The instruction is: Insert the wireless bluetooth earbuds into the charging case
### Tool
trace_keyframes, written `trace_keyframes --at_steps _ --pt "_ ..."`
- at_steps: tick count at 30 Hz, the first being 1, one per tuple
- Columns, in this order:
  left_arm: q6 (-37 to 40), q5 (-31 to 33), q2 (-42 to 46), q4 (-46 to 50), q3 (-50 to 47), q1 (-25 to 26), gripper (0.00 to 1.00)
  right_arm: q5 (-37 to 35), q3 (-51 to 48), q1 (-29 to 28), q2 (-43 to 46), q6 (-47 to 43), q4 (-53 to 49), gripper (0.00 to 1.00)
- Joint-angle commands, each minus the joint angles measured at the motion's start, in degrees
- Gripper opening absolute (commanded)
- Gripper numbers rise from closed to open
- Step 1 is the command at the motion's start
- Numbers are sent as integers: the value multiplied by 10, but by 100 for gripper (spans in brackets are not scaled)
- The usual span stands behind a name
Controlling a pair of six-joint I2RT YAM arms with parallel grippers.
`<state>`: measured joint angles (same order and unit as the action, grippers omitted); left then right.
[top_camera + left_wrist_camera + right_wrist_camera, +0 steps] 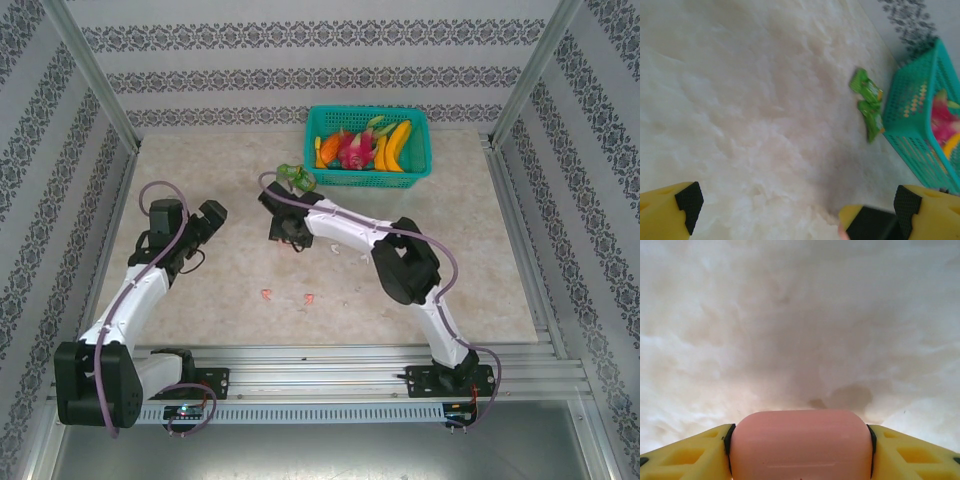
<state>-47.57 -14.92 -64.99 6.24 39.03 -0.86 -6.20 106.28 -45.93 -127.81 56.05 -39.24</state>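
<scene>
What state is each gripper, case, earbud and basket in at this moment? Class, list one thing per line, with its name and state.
left gripper, wide open and empty
right gripper, shut on the pink charging case
pink charging case, clamped between the fingers; lid looks closed
pink earbuds, two lying loose on the table, not in a case
basket, upright, holding fruit
</scene>
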Motion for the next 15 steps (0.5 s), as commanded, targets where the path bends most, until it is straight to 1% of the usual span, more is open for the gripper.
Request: trace_keyframes --at_steps 1,4,6,10,13,15 --pt "16 -94 -1 -144 -39 -2 100 41 -4 19 40 39 59 51" --pt "2 -132 -6 -219 -71 1 100 81 -13 42 51 75 104 51" --pt "-9 -146 -11 -266 -89 5 100 107 -20 56 55 105 136 51" --pt "-11 -146 -21 -334 -111 28 100 152 -57 76 61 180 229 51" --pt "16 -136 -39 -352 -110 57 100 172 -74 83 58 217 269 51" --pt "39 -127 -55 -353 -103 77 98 178 -77 83 56 231 283 51"
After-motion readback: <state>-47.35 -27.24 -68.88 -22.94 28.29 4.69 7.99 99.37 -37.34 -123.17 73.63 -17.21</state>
